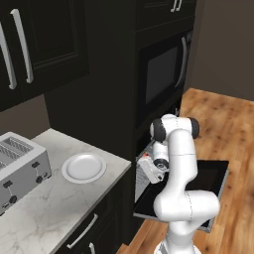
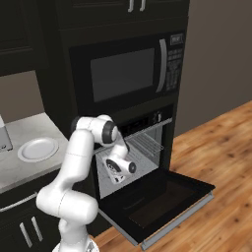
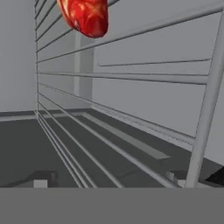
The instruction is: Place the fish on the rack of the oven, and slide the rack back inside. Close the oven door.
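The black oven [image 2: 143, 123] stands with the oven door [image 2: 162, 197] dropped flat open, also seen as a dark panel [image 1: 216, 176] behind the arm. The wire rack [image 2: 145, 143] shows in the cavity, its front edge near the opening. In the hand view the rack's wires [image 3: 131, 75] run close across the picture, and the red-orange fish [image 3: 85, 16] lies on them at the top edge. My gripper [image 2: 116, 178] hangs just in front of the cavity, above the door, open and holding nothing, apart from the fish. The hand [image 1: 149, 173] is seen low beside the counter's end.
A black microwave [image 2: 125, 74] sits above the oven. On the marble counter to the left lie a white plate [image 1: 83, 167] and a silver toaster [image 1: 17, 166]. The open door juts out over the wood floor [image 2: 221, 147].
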### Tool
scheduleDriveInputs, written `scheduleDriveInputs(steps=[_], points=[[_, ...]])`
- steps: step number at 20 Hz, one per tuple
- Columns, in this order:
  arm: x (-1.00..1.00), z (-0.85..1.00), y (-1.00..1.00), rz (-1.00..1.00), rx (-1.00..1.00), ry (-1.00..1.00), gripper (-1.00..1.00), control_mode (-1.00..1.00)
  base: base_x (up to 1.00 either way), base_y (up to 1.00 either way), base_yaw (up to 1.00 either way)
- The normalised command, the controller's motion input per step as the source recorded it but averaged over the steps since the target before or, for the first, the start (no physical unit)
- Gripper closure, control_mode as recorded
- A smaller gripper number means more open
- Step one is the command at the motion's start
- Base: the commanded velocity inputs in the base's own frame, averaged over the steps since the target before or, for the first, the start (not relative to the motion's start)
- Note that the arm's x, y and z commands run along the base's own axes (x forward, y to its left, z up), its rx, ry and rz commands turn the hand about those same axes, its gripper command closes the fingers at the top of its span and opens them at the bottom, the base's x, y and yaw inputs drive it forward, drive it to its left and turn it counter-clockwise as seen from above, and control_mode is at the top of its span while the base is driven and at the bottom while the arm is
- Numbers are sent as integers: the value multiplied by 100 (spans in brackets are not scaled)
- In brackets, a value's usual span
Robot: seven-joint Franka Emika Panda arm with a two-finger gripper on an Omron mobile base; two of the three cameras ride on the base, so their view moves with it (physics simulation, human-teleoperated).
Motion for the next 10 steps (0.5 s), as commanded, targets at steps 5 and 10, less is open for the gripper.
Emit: scheduleDriveInputs(steps=[5,10], points=[[24,0,16,0,5,0,-100,-100,0,0,0],[0,0,-27,-3,0,0,-100,-100,0,0,0]])
